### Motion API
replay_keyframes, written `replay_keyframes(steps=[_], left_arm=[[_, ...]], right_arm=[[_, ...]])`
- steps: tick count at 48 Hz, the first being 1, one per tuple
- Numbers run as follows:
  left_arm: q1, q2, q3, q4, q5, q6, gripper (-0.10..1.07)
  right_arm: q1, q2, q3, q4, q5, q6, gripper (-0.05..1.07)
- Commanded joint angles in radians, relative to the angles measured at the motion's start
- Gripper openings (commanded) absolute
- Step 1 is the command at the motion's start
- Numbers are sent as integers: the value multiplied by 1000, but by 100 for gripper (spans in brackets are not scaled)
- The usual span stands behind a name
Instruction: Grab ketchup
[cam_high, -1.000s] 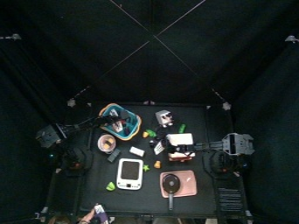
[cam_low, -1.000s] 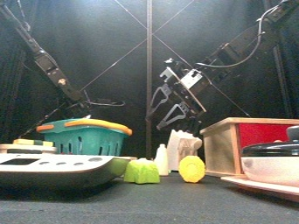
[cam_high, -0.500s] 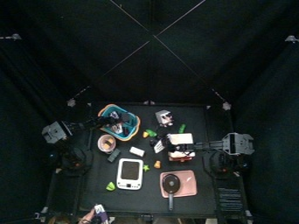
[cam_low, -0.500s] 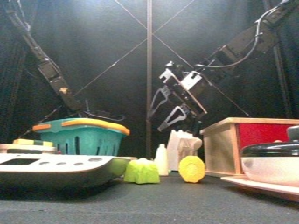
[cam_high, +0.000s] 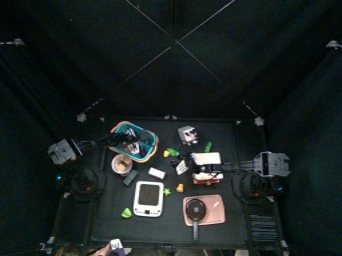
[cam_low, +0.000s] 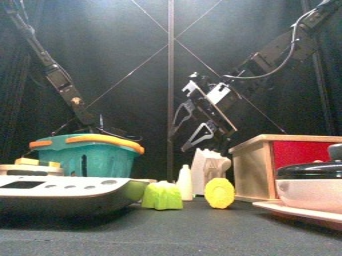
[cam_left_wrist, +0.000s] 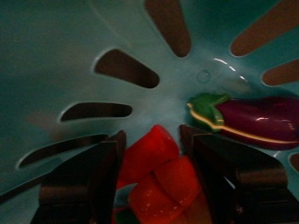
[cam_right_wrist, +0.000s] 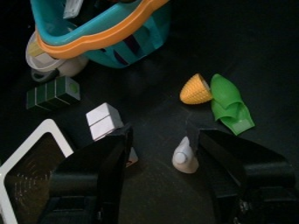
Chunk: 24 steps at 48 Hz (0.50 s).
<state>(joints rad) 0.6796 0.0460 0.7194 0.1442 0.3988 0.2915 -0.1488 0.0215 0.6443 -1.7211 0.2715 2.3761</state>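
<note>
Since a second ago the teal basket (cam_low: 88, 158) is seen nudged sideways as the left gripper (cam_left_wrist: 155, 144) gets pushed deeper into it, jaws held apart around a red thing (cam_left_wrist: 158, 179), probably the ketchup, beside an eggplant (cam_left_wrist: 260, 118), so only the squeeze is left; the right gripper (cam_right_wrist: 163, 136) is parked open

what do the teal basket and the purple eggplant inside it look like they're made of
Teal basket: likely moulded plastic, smooth, with clean cut-out slots and a soft sheen. Eggplant: probably a glossy plastic toy, given its bright highlights and uniform colour.
</note>
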Motion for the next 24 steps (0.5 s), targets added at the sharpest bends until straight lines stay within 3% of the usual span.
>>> replay_keyframes(steps=[1, 24], left_arm=[[-20, -34, -37, -2, 21, -2, 86], [-31, -63, -60, 0, 8, -5, 86]], right_arm=[[-6, -18, -18, -3, 0, -2, 87], [-9, -17, -14, -5, 0, -2, 87]])
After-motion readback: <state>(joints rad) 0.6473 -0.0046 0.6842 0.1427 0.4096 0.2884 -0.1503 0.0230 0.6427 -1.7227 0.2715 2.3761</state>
